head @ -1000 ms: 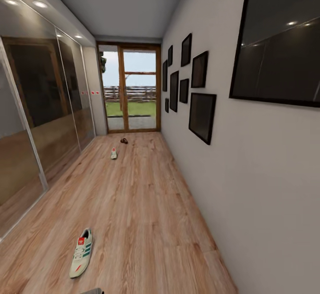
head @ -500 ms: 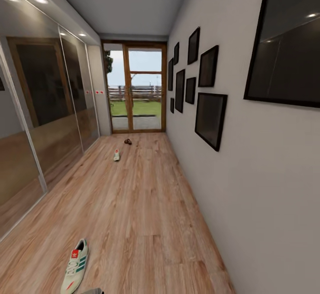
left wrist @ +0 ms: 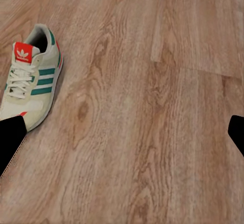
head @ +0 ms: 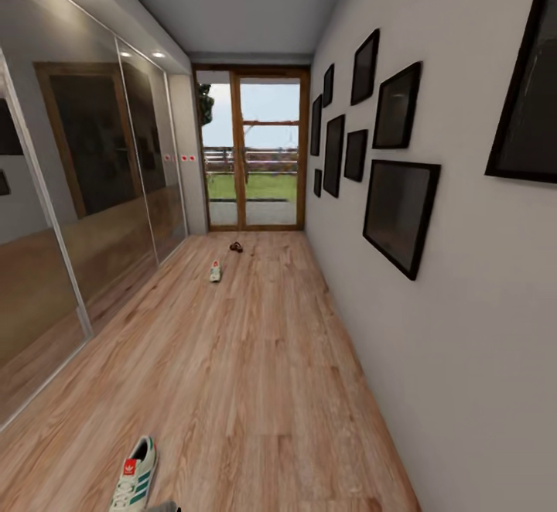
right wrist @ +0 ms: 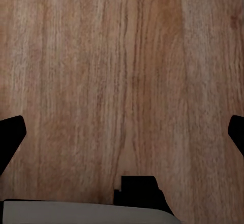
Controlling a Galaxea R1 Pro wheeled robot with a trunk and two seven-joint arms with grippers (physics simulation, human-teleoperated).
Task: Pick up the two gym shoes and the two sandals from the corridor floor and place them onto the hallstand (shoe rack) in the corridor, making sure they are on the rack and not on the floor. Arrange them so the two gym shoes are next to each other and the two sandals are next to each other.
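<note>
Head camera swung leftward along the corridor over the last second, so the whole scene slid across the picture rather than any object moving. Near white lace-up sneaker with green stripes and red tongue patch (head: 133,483) now lower, partly cut by the bottom edge of the head view. Far white sneaker (head: 215,271) and small dark brown sandal (head: 236,247) displaced right, along with the wood-framed glass door (head: 253,148). Large black-framed panel (head: 528,87) on the right wall now mostly out of frame.
</note>
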